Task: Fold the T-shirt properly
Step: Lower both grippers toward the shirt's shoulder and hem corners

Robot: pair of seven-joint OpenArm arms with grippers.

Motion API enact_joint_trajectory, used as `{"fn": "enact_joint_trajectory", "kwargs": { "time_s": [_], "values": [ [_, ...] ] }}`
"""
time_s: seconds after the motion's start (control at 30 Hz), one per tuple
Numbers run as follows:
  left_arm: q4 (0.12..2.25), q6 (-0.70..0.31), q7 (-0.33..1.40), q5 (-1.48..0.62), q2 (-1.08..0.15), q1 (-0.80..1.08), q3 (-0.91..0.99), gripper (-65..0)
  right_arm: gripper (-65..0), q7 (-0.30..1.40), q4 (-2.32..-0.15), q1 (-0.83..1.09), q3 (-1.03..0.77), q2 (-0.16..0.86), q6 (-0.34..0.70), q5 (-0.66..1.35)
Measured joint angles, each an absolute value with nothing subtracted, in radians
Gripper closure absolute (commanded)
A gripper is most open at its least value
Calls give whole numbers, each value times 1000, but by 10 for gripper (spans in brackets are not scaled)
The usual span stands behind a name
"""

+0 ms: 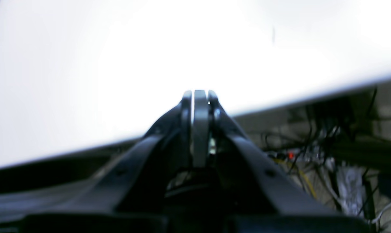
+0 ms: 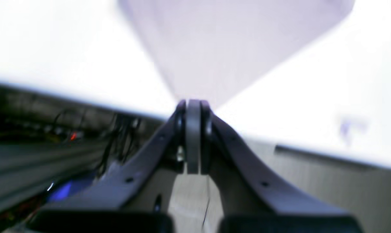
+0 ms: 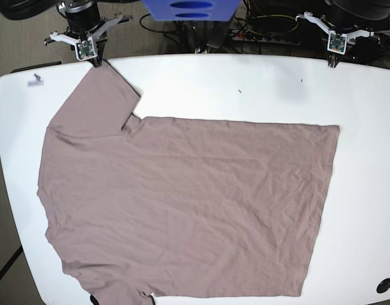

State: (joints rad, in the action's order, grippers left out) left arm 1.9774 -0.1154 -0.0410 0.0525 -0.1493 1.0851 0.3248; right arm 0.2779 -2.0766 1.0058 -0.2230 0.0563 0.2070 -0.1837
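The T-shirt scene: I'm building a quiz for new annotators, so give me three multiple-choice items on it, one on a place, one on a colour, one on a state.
1. Where does the right claw sit in the base view?
A. at the tip of the far sleeve
B. over the hem at the table's right
C. at the table's near edge

2. What colour is the T-shirt?
A. navy blue
B. dusty mauve-brown
C. bright green

3. How does the T-shirt lie?
A. folded in half
B. bunched in a heap
C. spread flat, one layer outline showing

Key: 1 A, the claw meets the sleeve corner at the table's far edge, while the left claw stands apart from the cloth. 2 B, the base view shows that tone. 3 C, body, sleeve and hem lie open on the white top, no fold yet made.
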Motion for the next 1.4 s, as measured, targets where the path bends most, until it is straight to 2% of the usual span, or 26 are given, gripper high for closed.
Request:
{"fn": "enact_joint_trajectory", "kwargs": {
  "time_s": [0.27, 0.37, 0.53, 0.7, 0.9, 1.03, 1.17, 1.4],
  "values": [
    [2032, -121, 68, 63, -136, 1019, 356, 0, 0, 292, -2071, 929, -187, 101, 216, -183],
    [2043, -117, 165, 63, -136, 970, 384, -2, 0, 294, -2067, 897, -177, 114, 223, -180],
    [2028, -127, 218, 7, -136, 918, 447, -55, -9, 350, -2062, 821, -176, 127, 253, -179],
    [2016, -108, 178, -19, -144, 900, 471, -119, -26, 349, -2065, 749, -179, 131, 250, -174],
    [2015, -123, 173, -17, -133, 847, 479, -37, -9, 447, -2069, 701, -176, 130, 260, -162],
    [2014, -123, 175, -15, -136, 807, 478, -39, -14, 453, -2083, 669, -176, 130, 257, -162],
    [2016, -115, 251, -2, -121, 738, 462, -76, -59, 487, -2092, 675, -186, 124, 324, -162],
    [2017, -122, 241, -20, -122, 690, 450, -187, -227, 516, -2094, 693, -181, 122, 349, -134]
  ]
}}
